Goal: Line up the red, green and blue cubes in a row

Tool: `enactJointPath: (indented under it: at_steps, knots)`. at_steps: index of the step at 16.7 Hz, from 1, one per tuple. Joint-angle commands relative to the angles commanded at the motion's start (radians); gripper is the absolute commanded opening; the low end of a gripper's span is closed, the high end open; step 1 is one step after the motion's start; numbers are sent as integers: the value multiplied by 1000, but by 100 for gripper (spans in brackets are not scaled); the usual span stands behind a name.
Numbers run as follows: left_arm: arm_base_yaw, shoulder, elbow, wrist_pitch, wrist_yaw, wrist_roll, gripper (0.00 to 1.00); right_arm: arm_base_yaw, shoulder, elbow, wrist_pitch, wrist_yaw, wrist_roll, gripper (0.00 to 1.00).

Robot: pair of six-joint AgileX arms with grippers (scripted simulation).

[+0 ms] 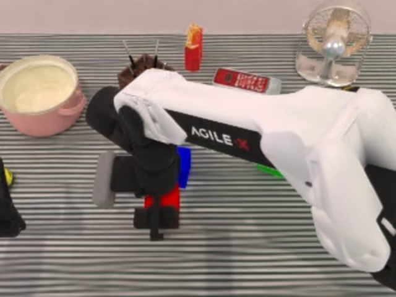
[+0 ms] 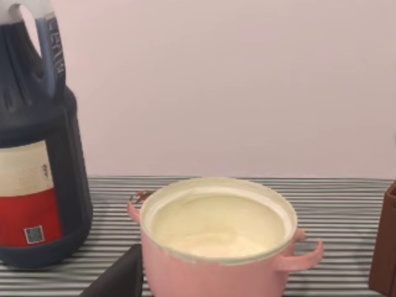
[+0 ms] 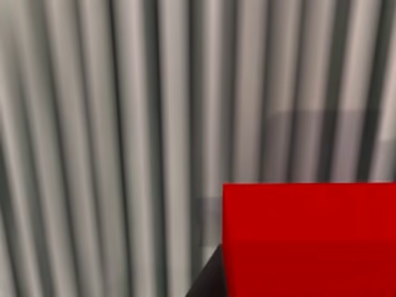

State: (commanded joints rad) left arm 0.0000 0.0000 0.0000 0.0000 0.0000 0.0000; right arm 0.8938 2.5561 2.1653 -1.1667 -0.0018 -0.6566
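My right arm reaches across the table from the right. Its gripper (image 1: 157, 213) sits left of centre, shut on the red cube (image 1: 166, 197). The right wrist view shows that red cube (image 3: 309, 238) close up, with one dark finger (image 3: 209, 279) flat against its side. Just behind the red cube lies the blue cube (image 1: 184, 166), partly hidden under the arm. Only a sliver of the green cube (image 1: 270, 170) peeks out from under the arm, further right. My left gripper (image 1: 6, 213) is parked at the table's left edge.
A pink pot (image 1: 40, 93) (image 2: 216, 260) stands at the back left, with a brown wooden block (image 1: 137, 69) beside it. A red carton (image 1: 193, 48), a red-and-white bar (image 1: 244, 80) and a clear fan-like object (image 1: 334, 43) line the back. The left wrist view shows a dark jug (image 2: 37, 154).
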Motion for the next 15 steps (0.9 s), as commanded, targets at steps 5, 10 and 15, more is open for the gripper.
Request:
enactJointPath:
  at_steps: [5,10,15]
  knots:
    - [0,0,0,0,0,0,100,1,2,-11,11,0,-1,8]
    - [0,0,0,0,0,0,100,1,2,-11,11,0,-1,45]
    - [0,0,0,0,0,0,100,1,2,-11,11,0,-1,83]
